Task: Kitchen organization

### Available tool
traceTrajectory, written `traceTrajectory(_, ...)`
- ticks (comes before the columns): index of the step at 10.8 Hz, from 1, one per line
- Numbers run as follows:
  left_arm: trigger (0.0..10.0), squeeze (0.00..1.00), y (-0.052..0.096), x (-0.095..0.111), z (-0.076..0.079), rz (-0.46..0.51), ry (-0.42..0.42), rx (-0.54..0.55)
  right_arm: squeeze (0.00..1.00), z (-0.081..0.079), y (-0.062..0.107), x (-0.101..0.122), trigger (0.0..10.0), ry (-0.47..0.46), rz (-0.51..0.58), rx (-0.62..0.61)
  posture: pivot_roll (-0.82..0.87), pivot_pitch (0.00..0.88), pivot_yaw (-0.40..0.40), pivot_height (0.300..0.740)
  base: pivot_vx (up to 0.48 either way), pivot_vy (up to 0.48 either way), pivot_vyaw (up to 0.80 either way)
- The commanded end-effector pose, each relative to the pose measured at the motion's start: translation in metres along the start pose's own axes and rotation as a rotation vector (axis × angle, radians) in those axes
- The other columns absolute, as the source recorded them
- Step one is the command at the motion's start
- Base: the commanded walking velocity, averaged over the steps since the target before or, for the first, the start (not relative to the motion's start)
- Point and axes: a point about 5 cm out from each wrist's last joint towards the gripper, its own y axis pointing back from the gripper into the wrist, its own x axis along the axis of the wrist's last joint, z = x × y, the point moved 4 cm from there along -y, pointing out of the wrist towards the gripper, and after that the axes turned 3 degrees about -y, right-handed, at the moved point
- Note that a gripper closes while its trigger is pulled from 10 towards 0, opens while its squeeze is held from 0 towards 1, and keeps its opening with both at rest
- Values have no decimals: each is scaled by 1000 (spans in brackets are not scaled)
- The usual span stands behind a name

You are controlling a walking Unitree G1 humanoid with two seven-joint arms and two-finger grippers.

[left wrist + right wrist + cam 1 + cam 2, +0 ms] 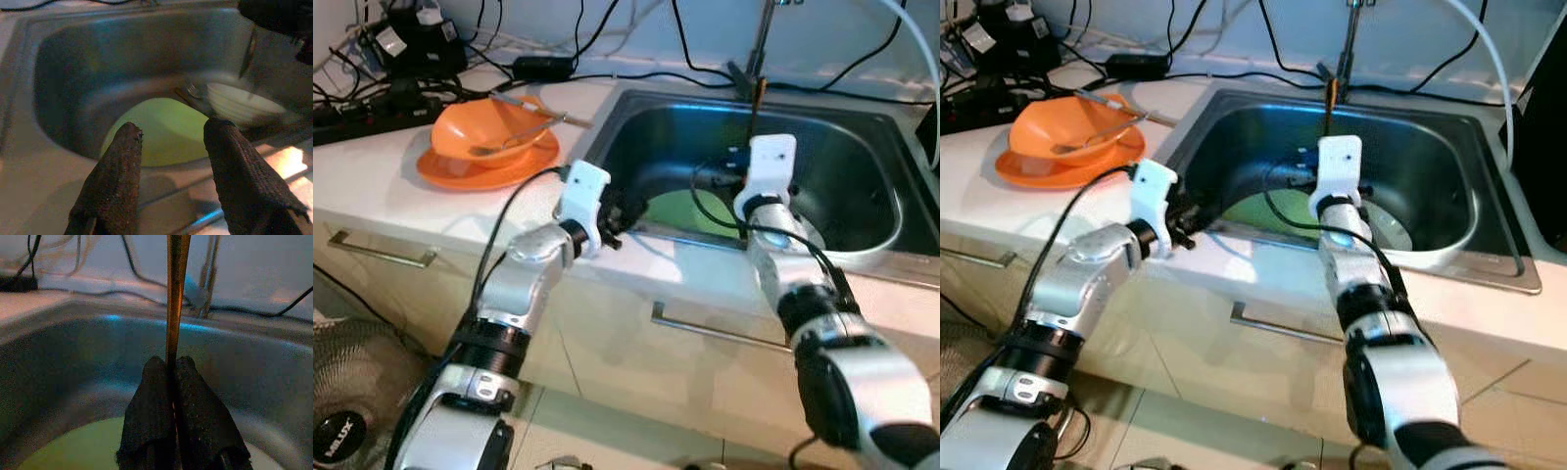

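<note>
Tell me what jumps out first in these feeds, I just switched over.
The right gripper, over the steel sink, is shut on a thin upright stick, possibly a chopstick. The left gripper hovers open at the sink's near rim, pointed at a green plate and a white bowl in the basin. On the counter to the left, an orange bowl holding a fork sits on an orange plate.
</note>
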Motion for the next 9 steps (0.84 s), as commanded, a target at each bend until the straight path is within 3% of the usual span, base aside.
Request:
traceTrajectory(1, 10000, 0, -1, -4, 4, -28, -8, -15, 0, -2, -2, -9, 10000, 24, -78, 15, 85, 14, 22, 740, 0, 0, 0)
traceTrajectory(3, 10000, 0, -2, -6, 11, -39, -9, -30, 0, -7, 0, -22, 10000, 24, -151, 37, 91, 10, 19, 740, 0, 0, 0)
traceTrajectory(4, 10000, 0, -3, -7, 13, -41, -9, -36, 122, -10, 1, -26, 10000, 24, -170, 51, 93, 3, 18, 740, 0, 0, 0)
traceTrajectory(5, 10000, 0, -3, -7, 15, -43, -10, -41, 1000, -11, 1, -28, 10000, 11, -183, 55, 93, 0, 19, 740, 0, 0, 0)
traceTrajectory(9, 10000, 0, -6, -5, 19, -35, -15, -52, 1000, -14, 0, -23, 10000, 23, -152, 59, 78, 0, 27, 740, 0, 0, 0)
